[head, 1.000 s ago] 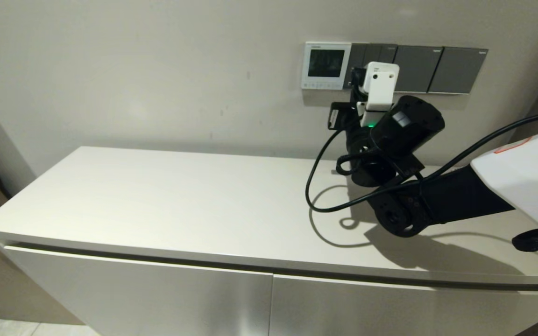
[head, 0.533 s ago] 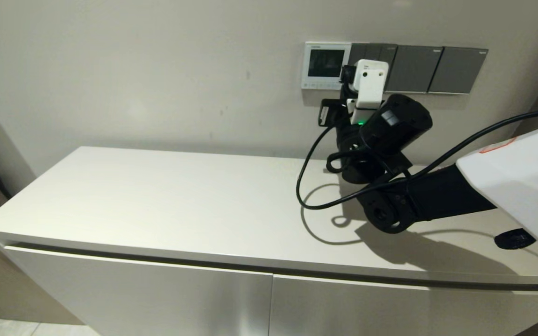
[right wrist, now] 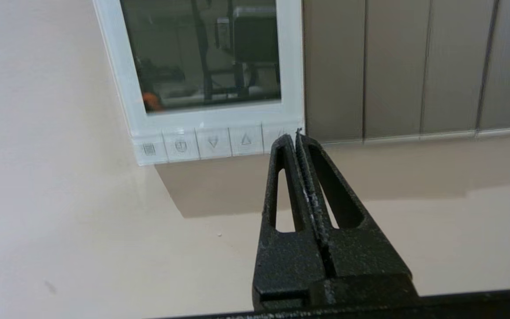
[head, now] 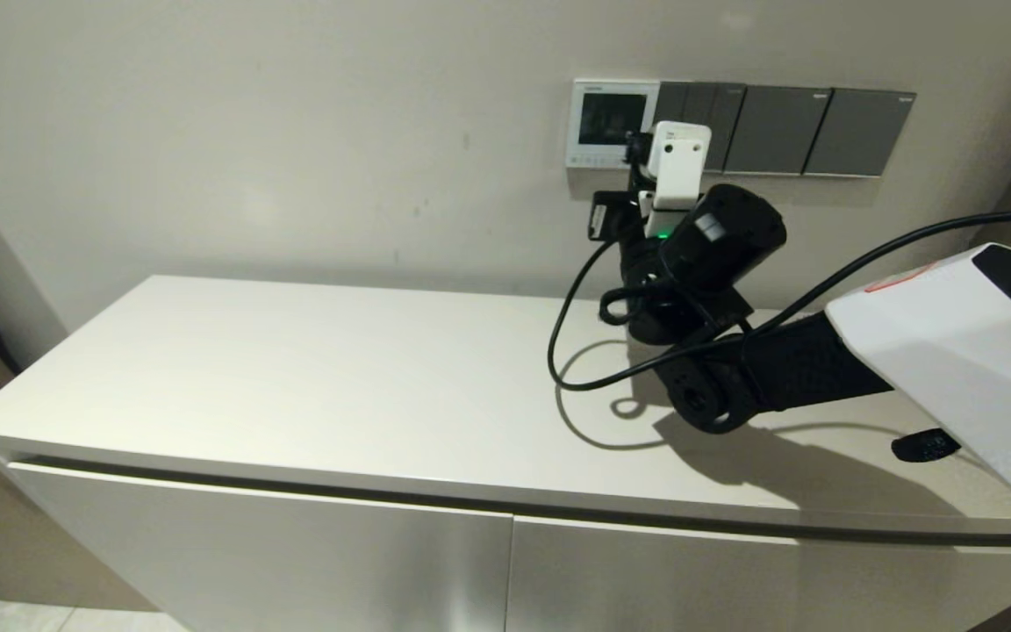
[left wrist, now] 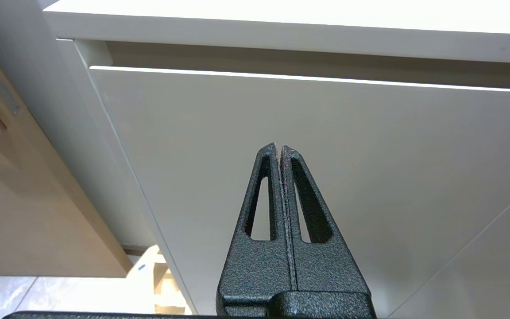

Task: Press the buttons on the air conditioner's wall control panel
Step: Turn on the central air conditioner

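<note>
The buttons [right wrist: 213, 142] sit in a row along the bottom edge of the air conditioner's wall control panel [head: 613, 123], on the wall above the bench [head: 312, 386]. Over the last second the right claw [right wrist: 297, 135], pressed closed and empty, has slid leftward off the dark switch plates [head: 782, 130], so its tip now lines up with the rightmost button, ready to press. The left claw [left wrist: 279, 150] is also closed, parked low by the cabinet front.

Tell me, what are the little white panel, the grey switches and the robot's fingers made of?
The panel looks like glossy white plastic; its dark screen mirrors the room, so glass or clear plastic. The grey switches seem matte plastic, with a soft sheen and thin seams. The right gripper's fingers look like rough black plastic or coated metal, grainy all over.
</note>
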Available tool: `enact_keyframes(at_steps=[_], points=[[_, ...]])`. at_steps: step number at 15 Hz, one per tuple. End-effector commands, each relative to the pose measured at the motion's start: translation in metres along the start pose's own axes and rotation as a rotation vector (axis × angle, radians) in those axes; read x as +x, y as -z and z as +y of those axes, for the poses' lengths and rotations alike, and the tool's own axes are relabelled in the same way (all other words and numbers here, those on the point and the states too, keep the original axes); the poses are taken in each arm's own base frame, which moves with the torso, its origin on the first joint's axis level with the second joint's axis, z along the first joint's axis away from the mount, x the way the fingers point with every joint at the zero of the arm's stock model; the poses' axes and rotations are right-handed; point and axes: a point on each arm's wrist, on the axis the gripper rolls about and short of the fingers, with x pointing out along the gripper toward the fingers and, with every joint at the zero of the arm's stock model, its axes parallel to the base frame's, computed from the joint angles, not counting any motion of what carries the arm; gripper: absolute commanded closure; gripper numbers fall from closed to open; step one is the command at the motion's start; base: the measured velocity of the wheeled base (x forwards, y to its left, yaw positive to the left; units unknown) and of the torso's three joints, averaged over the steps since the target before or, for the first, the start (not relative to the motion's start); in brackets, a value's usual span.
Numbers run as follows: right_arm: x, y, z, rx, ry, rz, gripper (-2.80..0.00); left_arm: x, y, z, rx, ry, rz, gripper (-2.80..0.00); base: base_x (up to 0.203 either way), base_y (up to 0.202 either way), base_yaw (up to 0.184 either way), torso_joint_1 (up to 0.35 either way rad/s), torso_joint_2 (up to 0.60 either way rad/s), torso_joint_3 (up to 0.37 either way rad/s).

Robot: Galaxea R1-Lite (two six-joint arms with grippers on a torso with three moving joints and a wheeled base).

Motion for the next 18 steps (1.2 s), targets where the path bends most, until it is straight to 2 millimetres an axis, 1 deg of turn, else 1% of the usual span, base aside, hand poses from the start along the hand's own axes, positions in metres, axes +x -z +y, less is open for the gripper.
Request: enact_keyframes(at_steps=[1,4,10,12,15,18], points=[[0.002,0.006,0.002,-0.001,0.005,-0.002,0.00,0.000,0.000,0.000,0.000,0.000,0.000,0.00,0.000,0.000,0.000,0.000,0.00,0.000],[0.007,0.006,0.001,0.001,0.017,-0.012,0.00,0.000,0.000,0.000,0.000,0.000,0.000,0.00,0.000,0.000,0.000,0.000,0.00,0.000],[0.013,-0.001,0.003,0.019,0.027,-0.040,0.00,0.000,0.000,0.000,0.000,0.000,0.000,0.00,0.000,0.000,0.000,0.000,0.00,0.000],[0.014,0.006,0.005,0.011,0.023,-0.028,0.00,0.000,0.000,0.000,0.000,0.000,0.000,0.00,0.000,0.000,0.000,0.000,0.00,0.000],[0.019,0.010,0.006,0.013,0.034,-0.036,0.00,0.000,0.000,0.000,0.000,0.000,0.001,0.00,0.000,0.000,0.000,0.000,0.00,0.000],[0.019,0.011,0.006,0.009,0.032,-0.030,0.00,0.000,0.000,0.000,0.000,0.000,0.000,0.00,0.000,0.000,0.000,0.000,0.00,0.000]])
